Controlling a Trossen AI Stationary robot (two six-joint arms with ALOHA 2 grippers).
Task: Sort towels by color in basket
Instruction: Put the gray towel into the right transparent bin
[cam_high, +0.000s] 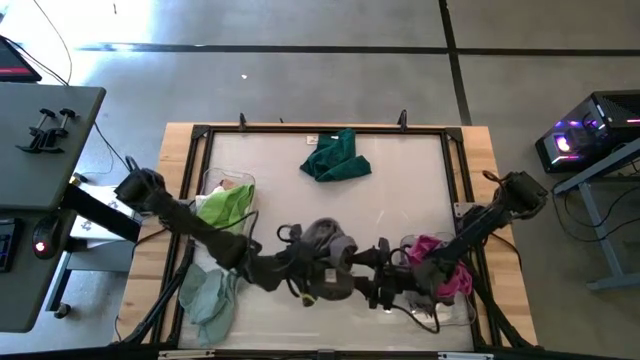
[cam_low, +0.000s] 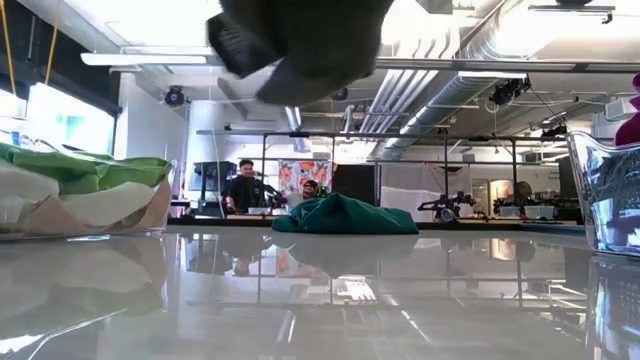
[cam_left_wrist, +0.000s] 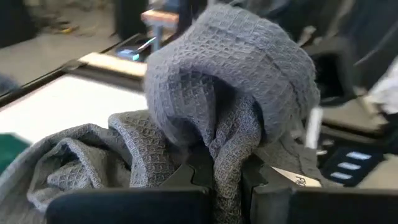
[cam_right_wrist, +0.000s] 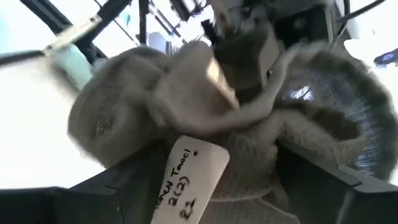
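A grey waffle-weave towel (cam_high: 325, 240) hangs bunched over the table's near middle, clear of the tabletop in the low view (cam_low: 300, 40). My left gripper (cam_left_wrist: 227, 180) is shut on it, coming in from the table's left (cam_high: 322, 264). My right gripper (cam_high: 368, 268) comes from the right and is open. Its fingers stand on either side of the same towel (cam_right_wrist: 186, 106) and its white label (cam_right_wrist: 189, 180). A dark green towel (cam_high: 337, 158) lies at the far middle, and a pale teal one (cam_high: 210, 295) at the near left. My left gripper pinches a bunched fold of the grey towel (cam_left_wrist: 227, 158), several layers thick, between its two fingers. The fingers (cam_left_wrist: 186, 177) come in nearly level from the table's left. The towel bulges ahead of them and is lifted clear of the table. Whether my right gripper touches the towel, I cannot tell.
A clear bin (cam_high: 215, 182) at the left holds a lime green towel (cam_high: 225, 205) and other cloths. A second clear bin (cam_high: 462, 312) at the near right holds magenta cloth (cam_high: 438, 262). A dark frame (cam_high: 300, 130) runs around the table. People sit in the room beyond (cam_low: 245, 185).
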